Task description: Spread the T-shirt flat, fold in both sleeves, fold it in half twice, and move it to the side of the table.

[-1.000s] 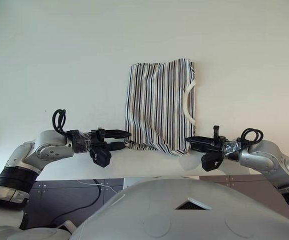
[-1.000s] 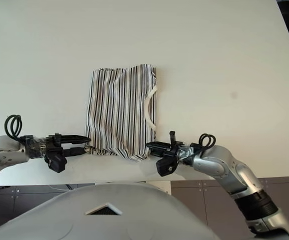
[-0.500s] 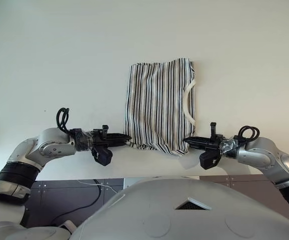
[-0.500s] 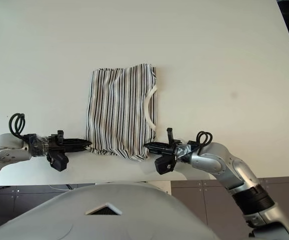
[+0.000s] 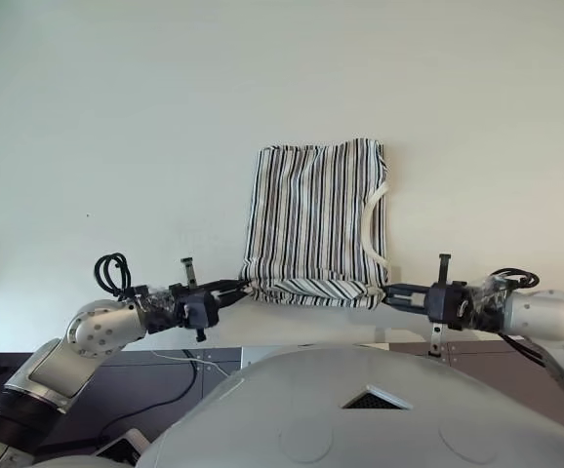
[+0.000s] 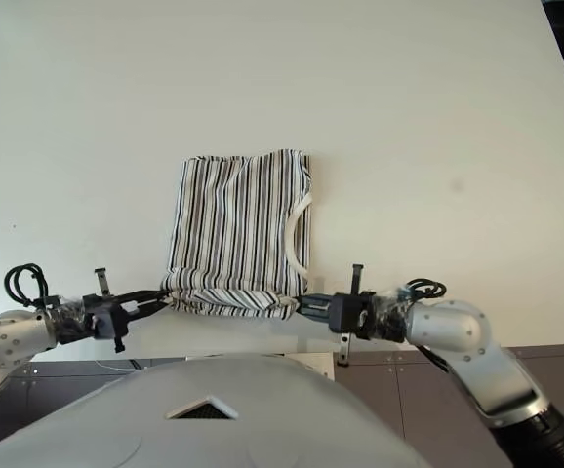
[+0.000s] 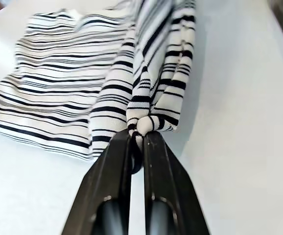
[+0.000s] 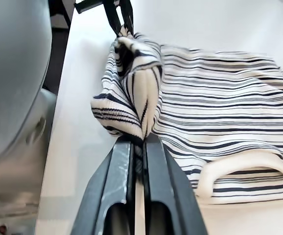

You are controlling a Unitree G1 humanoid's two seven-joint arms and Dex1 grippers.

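Observation:
The black-and-white striped T-shirt [image 5: 316, 219] lies folded on the white table [image 5: 145, 127], its white collar [image 5: 370, 216] on the right side. Its near edge is lifted off the table. My left gripper [image 5: 241, 286] is shut on the near left corner of the T-shirt [image 7: 146, 93], and my right gripper [image 5: 389, 291] is shut on the near right corner of the T-shirt [image 8: 131, 93]. Both grippers sit close to the table's near edge, fingers pointing inward toward the cloth.
The table stretches wide and bare to the left, right and far side of the shirt. Its near edge [image 5: 292, 336] runs just under both grippers, with a dark floor and a cable below.
Both grippers have closed on the shirt's near corners and raised the near edge, which now bunches and curls back. Both arms have rolled, their wrist cameras turning up on top.

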